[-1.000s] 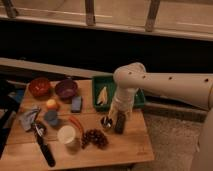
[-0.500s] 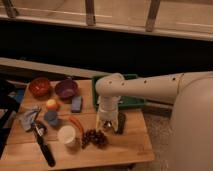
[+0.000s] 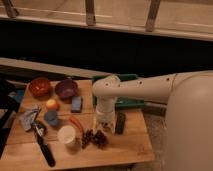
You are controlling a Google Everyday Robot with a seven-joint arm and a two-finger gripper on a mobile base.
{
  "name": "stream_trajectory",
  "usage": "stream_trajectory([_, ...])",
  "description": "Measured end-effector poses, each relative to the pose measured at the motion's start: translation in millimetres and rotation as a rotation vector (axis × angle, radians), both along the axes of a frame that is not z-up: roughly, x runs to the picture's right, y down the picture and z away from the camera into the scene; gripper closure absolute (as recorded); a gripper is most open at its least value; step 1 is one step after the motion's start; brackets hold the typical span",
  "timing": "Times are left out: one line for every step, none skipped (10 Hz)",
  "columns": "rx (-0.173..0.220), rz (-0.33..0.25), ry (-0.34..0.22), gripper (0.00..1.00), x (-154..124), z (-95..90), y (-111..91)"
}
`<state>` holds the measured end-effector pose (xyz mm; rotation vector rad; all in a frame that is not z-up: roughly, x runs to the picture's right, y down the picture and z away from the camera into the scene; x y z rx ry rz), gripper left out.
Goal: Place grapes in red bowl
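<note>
The white arm (image 3: 145, 90) reaches in from the right and bends down over the front of the wooden desk (image 3: 125, 146). Its claw (image 3: 102, 130) hangs at the end of the arm's down-turned part, right above the grapes (image 3: 95, 139). I cannot tell whether the claw is wide or narrow, nor whether it touches the bunch.

The grapes lie on the desk near its front edge, just right of a white cup (image 3: 66, 135) and left of a dark upright block (image 3: 120, 122).

The red bowl (image 3: 40, 86) stands at the far left corner, well apart from the grapes and the claw. A purple bowl (image 3: 66, 89) sits just beside it on the right. Between the bowls and the grapes are an orange fruit (image 3: 52, 104) and a blue sponge (image 3: 76, 103). A green tray (image 3: 131, 102) lies behind the arm.
</note>
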<state>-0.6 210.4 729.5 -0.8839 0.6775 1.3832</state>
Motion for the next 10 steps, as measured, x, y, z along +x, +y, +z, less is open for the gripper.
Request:
stream_trajectory([-0.002, 0.001, 0.001, 0.37, 1.0, 0.6, 0.6])
stream_trajectory([-0.014, 0.001, -0.003, 0.37, -1.2, 3.5, 4.1])
stream_trajectory([-0.022, -0.002, -0.006, 0.37, -3.9, 8.2, 8.8])
stream_trajectory([-0.027, -0.004, -0.011, 0.37, -7.9, 15.0, 15.6])
stream_trajectory([-0.025, 0.002, -0.013, 0.37, -8.7, 19.2, 19.2])
stream_trajectory([-0.02, 0.011, -0.019, 0.37, -10.6, 22.5, 21.6])
stream_trajectory([-0.017, 0.017, -0.025, 0.37, -12.3, 24.8, 23.7])
stream_trajectory([-0.014, 0.029, -0.038, 0.37, -14.7, 27.9, 25.7])
stream_trajectory([-0.016, 0.041, -0.049, 0.37, -15.5, 31.3, 29.0])
stream_trajectory([-0.017, 0.051, -0.061, 0.37, -18.9, 35.3, 32.4])
